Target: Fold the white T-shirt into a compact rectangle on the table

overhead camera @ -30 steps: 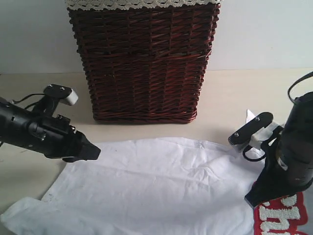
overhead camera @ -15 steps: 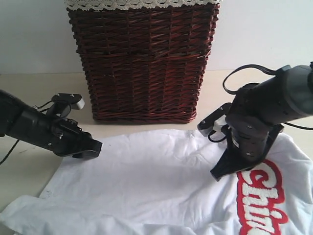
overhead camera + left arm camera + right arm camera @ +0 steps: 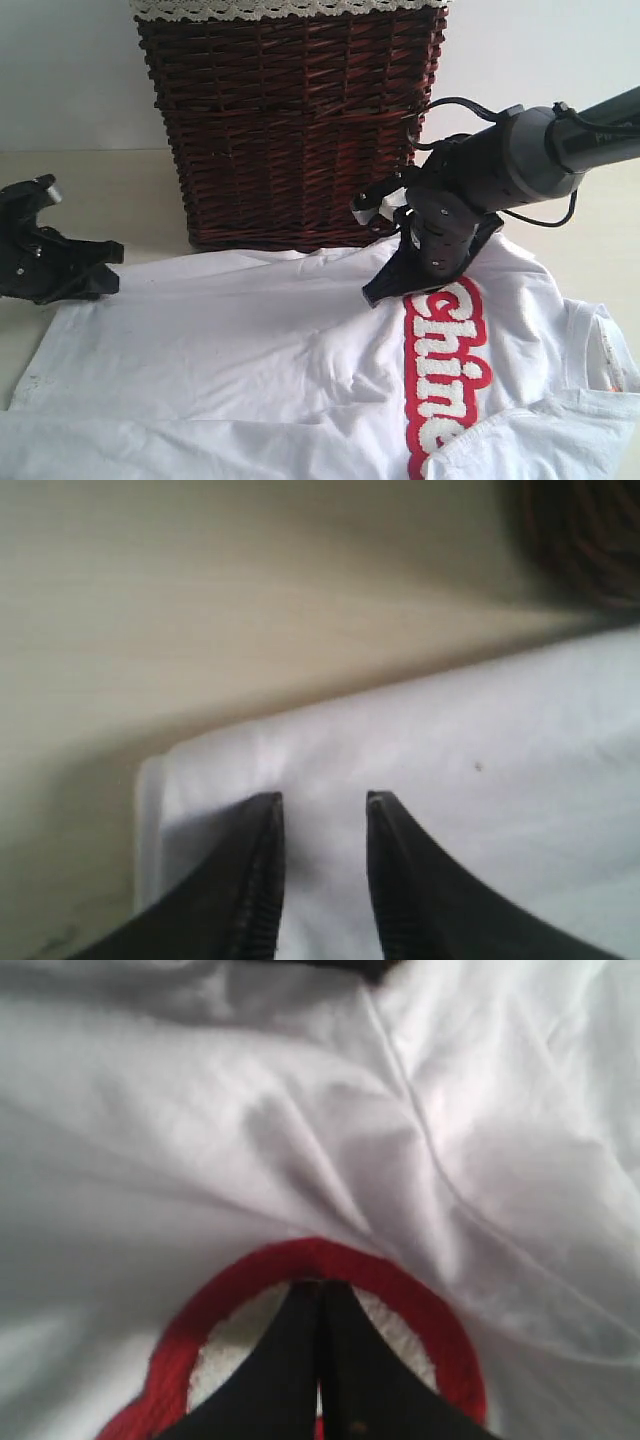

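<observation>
Shirt (image 3: 250, 340) lies spread on the table (image 3: 100, 180) in front of the basket (image 3: 290, 130).
I see my left gripper (image 3: 322, 810) with jaws parted over the shirt's corner. My right gripper (image 3: 372, 297) has its jaws pressed together, tip at the red lettering.

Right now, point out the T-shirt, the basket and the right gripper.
T-shirt (image 3: 230, 340), exterior view, plain white middle.
basket (image 3: 290, 130), exterior view, woven front wall.
right gripper (image 3: 370, 298), exterior view, tips of its closed fingers.
</observation>
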